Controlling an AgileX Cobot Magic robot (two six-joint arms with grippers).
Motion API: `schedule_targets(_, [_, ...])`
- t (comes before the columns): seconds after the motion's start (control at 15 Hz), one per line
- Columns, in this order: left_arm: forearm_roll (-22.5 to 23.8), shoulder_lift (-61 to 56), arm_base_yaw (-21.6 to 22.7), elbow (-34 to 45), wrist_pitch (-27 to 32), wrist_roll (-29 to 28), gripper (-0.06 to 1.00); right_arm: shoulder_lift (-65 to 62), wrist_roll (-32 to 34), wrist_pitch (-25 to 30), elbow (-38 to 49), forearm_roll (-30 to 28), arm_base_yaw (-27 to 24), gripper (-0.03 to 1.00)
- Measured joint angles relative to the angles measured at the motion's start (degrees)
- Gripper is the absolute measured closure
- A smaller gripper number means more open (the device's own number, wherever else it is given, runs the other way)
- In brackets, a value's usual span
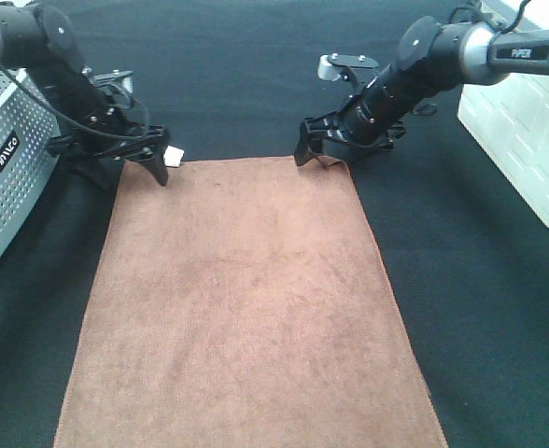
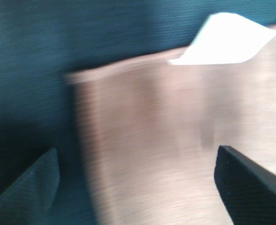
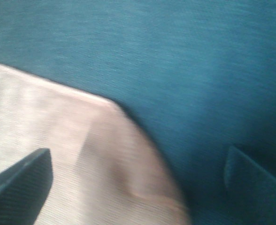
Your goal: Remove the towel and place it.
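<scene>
The brown towel [image 1: 242, 299] lies flat and spread out on the black cloth, its long side running toward the near edge. Its white tag [image 1: 173, 156] sits at the far left corner. My left gripper [image 1: 144, 163] hangs open over that corner, one finger on each side of the towel's edge [image 2: 142, 140]; the tag [image 2: 225, 40] shows bright in the left wrist view. My right gripper [image 1: 319, 154] is open over the far right corner [image 3: 105, 154], which is slightly rumpled. Neither holds anything.
A grey perforated box [image 1: 4, 159] stands at the left edge. A white bin [image 1: 527, 121] stands at the right edge. The black cloth [image 1: 237, 75] covers the whole table.
</scene>
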Motion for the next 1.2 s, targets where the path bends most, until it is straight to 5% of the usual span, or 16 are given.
schedule_targets(0.2, [-1.8,0.1,-1.7,0.0,-1.7,0.1,0.2,0.1,-0.1,-0.6,0.0,-1.7,2.1,0.17])
schedule_targets(0.33, [-1.8,0.3,-1.7,0.0,-1.8,-0.1,0.34,0.5,0.0,-1.2,0.0,-2.8,2.6,0.33])
schedule_targets(0.4, [-1.4,0.4,-1.7,0.0,-2.1,-0.1,0.42,0.5,0.0,-1.5,0.0,-2.8,2.6,0.49])
schedule_targets(0.67, [0.7,0.6,-1.7,0.0,-4.4,-0.1,0.91,0.6,0.1,-1.8,0.0,-5.0,2.6,0.8])
schedule_targets(0.8, [3.0,0.7,-1.7,0.0,-5.8,-0.1,0.94,0.6,0.1,-2.2,0.0,-6.2,2.7,0.97])
schedule_targets(1.2, [3.0,0.7,-1.8,0.0,-12.5,4.5,0.94,1.7,0.3,-2.9,-4.0,-14.4,3.1,0.97])
